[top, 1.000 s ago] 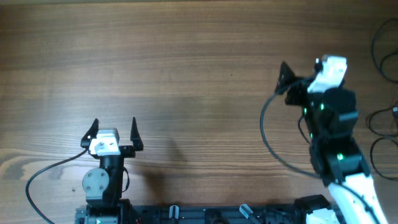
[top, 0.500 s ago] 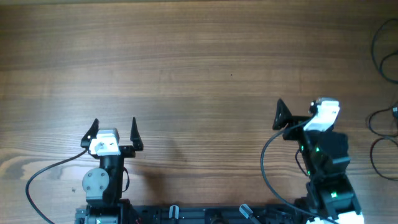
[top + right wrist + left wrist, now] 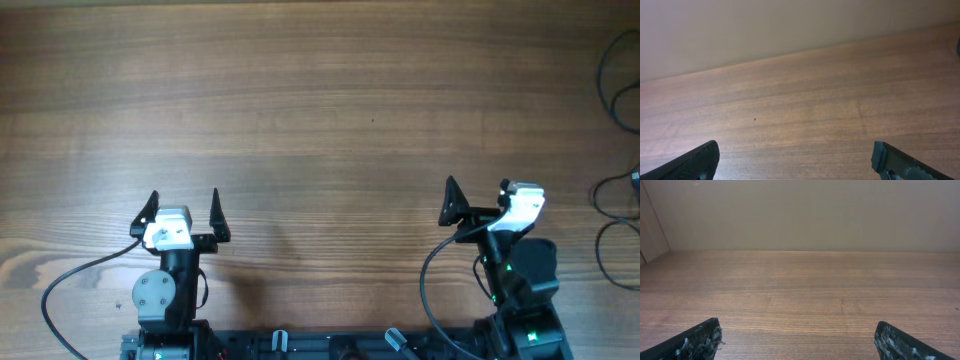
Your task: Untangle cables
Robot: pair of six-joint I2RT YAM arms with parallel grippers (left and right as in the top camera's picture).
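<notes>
At the near edge of the desk (image 3: 320,100) my left fingers (image 3: 147,210) and right fingers (image 3: 450,200) sit spread and empty, the right pair just drawn back from over the bare desk, so I judge no untangling is under way.
</notes>
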